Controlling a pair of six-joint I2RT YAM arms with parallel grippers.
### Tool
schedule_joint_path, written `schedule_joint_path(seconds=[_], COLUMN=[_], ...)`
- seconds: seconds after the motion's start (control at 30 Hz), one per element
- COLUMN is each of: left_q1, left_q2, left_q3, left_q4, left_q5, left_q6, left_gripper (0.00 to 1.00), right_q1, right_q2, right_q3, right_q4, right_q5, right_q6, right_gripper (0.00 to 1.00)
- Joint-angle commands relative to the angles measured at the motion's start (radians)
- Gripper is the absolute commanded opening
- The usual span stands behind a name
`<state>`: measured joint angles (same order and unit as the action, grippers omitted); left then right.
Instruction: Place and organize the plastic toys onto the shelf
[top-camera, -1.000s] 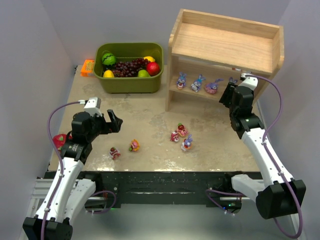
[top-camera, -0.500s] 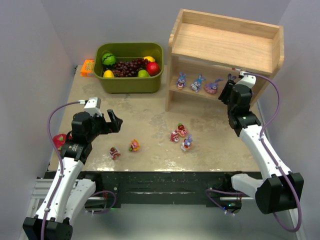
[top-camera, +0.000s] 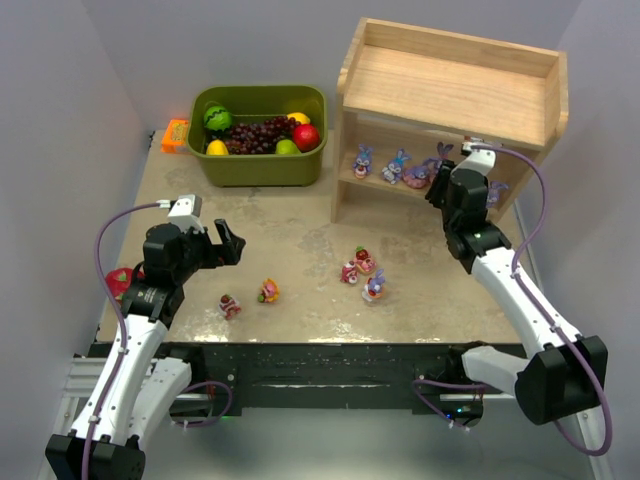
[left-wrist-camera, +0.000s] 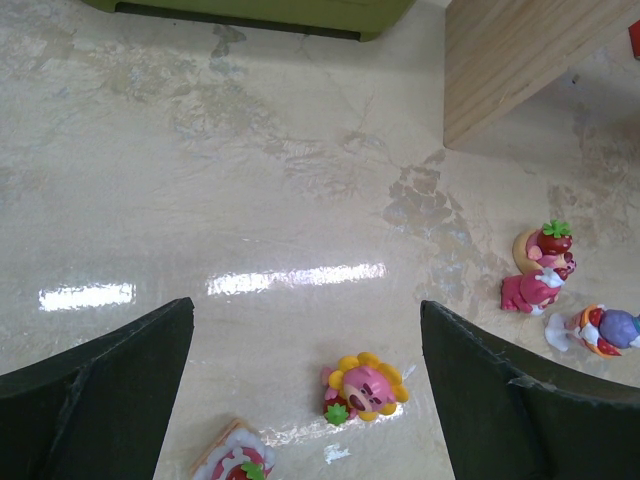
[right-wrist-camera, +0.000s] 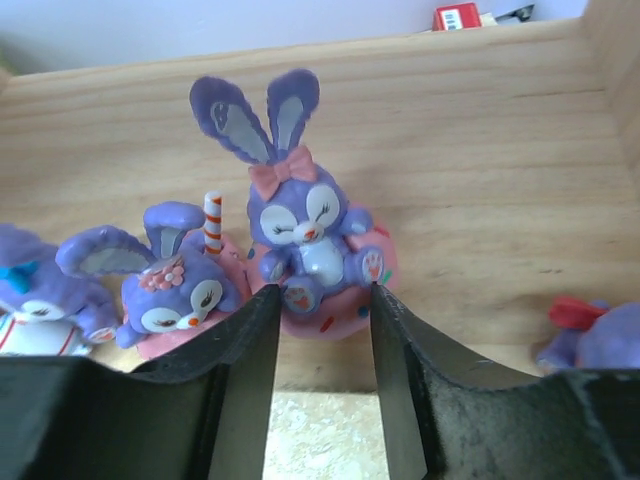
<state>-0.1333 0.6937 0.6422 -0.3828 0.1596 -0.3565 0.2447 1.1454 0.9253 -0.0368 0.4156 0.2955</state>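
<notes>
Right gripper (right-wrist-camera: 323, 292) is flanking the centre-frame purple plastic bunny on pink base (right-wrist-camera: 305, 225), grip unconfirmed; left gripper (left-wrist-camera: 307, 305) gaping; I am risking toppling the lower-left straw-topped purple bunny (right-wrist-camera: 178, 290).

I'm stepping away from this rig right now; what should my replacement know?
Left gripper: open, above the table, empty.
Right gripper: fingers flank a bunny on the shelf's lower tier; grip unclear.
Done: four more bunnies on that tier.
Left: five toys on the table: a red figurine and a flower bear nearest the left gripper, a cluster of three mid-table.
</notes>
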Motion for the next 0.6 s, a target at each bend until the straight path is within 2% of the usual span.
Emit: schedule_joint_path(seconds=[0.0, 0.57], left_q1=[-0.006, -0.006], left_q2=[-0.008, -0.013], left_q3=[0.007, 0.007], left_q4=[0.025, 0.022], left_q5=[-0.006, -0.008], left_q6=[0.007, 0.007], left_gripper=[0.99, 0.99], right_q1=[0.047, 0.103], right_q2=[0.031, 0.028], right_q3=[0.020, 0.038], right_q4=[-0.055, -0.097], right_q5=[0.018, 0.069], right_q6=[0.021, 0.086], right_gripper=[0.40, 0.37])
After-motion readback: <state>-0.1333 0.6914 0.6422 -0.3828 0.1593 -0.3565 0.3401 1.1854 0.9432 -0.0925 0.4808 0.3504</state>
